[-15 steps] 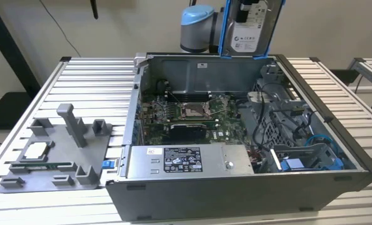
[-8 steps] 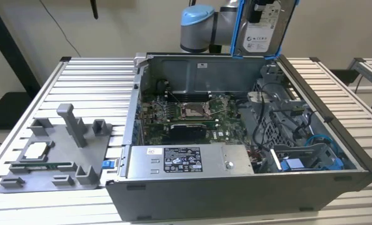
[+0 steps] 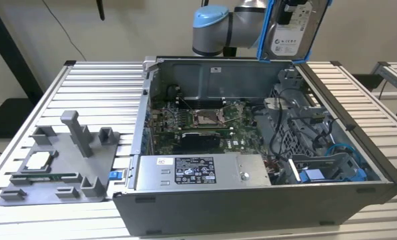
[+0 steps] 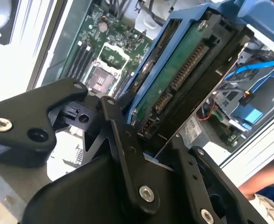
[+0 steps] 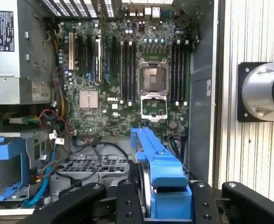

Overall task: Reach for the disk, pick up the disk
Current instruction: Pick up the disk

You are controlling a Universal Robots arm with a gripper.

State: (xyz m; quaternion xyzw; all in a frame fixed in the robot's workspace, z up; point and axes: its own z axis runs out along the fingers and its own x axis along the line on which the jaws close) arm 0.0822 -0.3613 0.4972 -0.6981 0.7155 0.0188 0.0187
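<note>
The disk (image 3: 293,31) hangs on edge high above the open computer case's back right corner, its white label facing the exterior view and the blue bracket framing it. My gripper (image 3: 293,7) is shut on it from above. The second wrist view shows the disk's (image 4: 181,70) green circuit-board underside and blue bracket between the black fingers (image 4: 122,135) of my gripper (image 4: 160,140). Edge-on in the first wrist view, the disk's blue bracket (image 5: 161,168) sits clamped in my gripper (image 5: 162,203) above the motherboard.
The open computer case (image 3: 252,200) holds a motherboard (image 3: 198,122), a silver power supply (image 3: 198,171), cables and a blue drive cage (image 3: 328,172). On the exterior view's left stands a grey fixture (image 3: 71,160). A person's arm (image 4: 267,182) shows beside the case.
</note>
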